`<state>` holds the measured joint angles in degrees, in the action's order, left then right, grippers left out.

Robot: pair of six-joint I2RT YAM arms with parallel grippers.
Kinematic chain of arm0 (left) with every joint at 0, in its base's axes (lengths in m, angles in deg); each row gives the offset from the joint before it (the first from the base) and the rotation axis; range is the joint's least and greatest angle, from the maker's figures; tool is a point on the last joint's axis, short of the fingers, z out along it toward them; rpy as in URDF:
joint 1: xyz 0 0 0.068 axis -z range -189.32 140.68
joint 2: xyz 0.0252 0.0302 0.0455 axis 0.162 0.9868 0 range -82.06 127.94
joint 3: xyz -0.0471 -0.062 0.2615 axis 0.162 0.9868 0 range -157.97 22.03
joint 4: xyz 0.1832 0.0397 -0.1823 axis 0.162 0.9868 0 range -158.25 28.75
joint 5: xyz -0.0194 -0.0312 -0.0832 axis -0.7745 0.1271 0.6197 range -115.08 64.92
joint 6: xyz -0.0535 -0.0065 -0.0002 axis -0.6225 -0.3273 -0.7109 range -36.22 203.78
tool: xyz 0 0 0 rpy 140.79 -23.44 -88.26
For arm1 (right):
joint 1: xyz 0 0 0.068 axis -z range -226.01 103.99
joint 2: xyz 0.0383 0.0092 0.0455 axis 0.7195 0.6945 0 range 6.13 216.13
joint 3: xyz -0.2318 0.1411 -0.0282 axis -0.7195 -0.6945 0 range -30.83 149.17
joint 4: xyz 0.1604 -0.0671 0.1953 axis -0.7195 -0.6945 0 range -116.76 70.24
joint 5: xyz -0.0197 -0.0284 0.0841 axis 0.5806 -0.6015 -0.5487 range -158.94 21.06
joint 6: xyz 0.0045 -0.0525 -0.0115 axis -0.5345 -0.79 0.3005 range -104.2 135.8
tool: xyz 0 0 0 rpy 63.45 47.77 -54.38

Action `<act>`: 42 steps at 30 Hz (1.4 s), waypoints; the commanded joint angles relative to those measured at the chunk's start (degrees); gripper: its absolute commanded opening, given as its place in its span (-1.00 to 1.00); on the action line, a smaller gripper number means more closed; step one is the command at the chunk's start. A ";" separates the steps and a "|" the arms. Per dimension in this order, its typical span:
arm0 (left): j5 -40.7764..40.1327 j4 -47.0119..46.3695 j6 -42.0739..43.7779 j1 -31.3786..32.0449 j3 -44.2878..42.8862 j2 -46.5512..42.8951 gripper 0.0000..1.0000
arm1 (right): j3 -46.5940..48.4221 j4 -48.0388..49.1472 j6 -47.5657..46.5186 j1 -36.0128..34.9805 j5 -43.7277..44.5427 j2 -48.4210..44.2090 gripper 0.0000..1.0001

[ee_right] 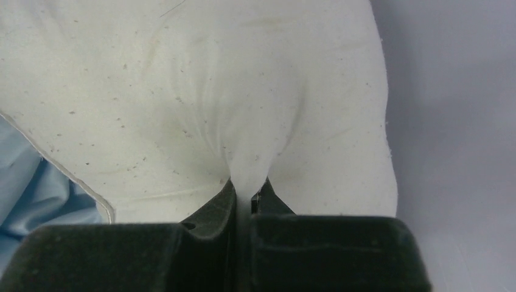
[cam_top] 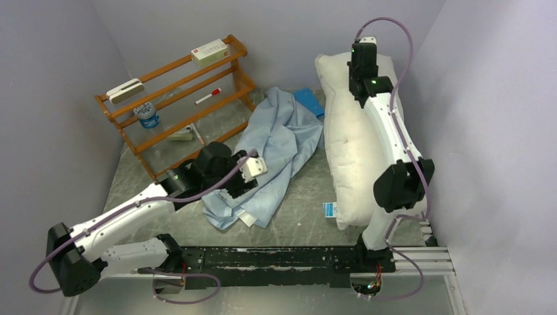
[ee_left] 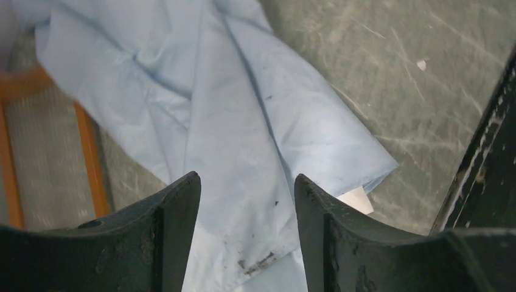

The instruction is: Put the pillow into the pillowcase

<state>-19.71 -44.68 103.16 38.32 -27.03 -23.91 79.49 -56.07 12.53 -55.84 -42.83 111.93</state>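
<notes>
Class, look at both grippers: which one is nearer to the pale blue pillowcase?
Left. The left gripper is open directly over the pillowcase's near end. The right gripper is off to its right, shut on a pinch of the pillow's far end.

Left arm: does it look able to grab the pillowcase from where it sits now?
Probably yes. The left gripper is open over the near end of the pillowcase, with fabric showing between its fingers and nothing lying over it. The pillow is off to the right, pinched by the right gripper.
</notes>
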 commanded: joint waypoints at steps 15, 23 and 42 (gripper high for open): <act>1.28 7.64 32.40 -0.06 2.26 10.99 0.56 | -15.47 3.91 4.80 0.42 -6.72 -21.87 -1.00; 3.53 10.51 33.35 -7.08 2.01 13.90 0.64 | -18.79 6.34 4.45 0.36 -7.82 -25.47 -1.00; -4.72 5.78 45.97 -8.26 10.06 8.95 0.50 | -19.11 8.15 5.47 0.51 -10.32 -27.07 -1.00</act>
<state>-21.88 -31.81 145.97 30.30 -19.36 -13.90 60.36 -52.34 18.17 -55.66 -53.60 87.64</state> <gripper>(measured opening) 0.753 0.037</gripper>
